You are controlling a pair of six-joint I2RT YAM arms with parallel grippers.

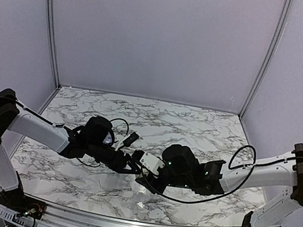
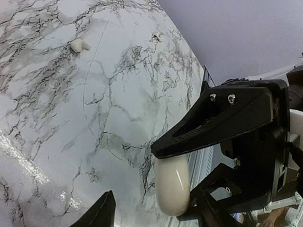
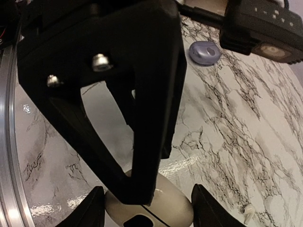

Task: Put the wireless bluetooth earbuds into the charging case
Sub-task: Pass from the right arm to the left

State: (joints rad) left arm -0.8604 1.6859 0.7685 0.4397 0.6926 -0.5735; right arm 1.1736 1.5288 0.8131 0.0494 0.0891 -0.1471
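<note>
— What is seen nearest?
— The charging case (image 3: 168,208), white, smooth and rounded, with a dark line across it, is clamped between the fingers of the right gripper (image 3: 152,208). The left gripper (image 2: 151,213) is set around the same case with its jaws partly parted. One finger is kept clear of the shell, so nothing is gripped there.
— And the earbuds?
— One earbud (image 2: 79,45), pale grey and slightly glossy, is laid on the marble table (image 2: 57,123), well apart from the case. A second tiny piece (image 2: 155,34) is seen further off, too small to be identified.
— The surroundings?
— White marble with dark veins is enclosed by plain pale walls (image 1: 163,35). The case is half hidden by the black fingers.
</note>
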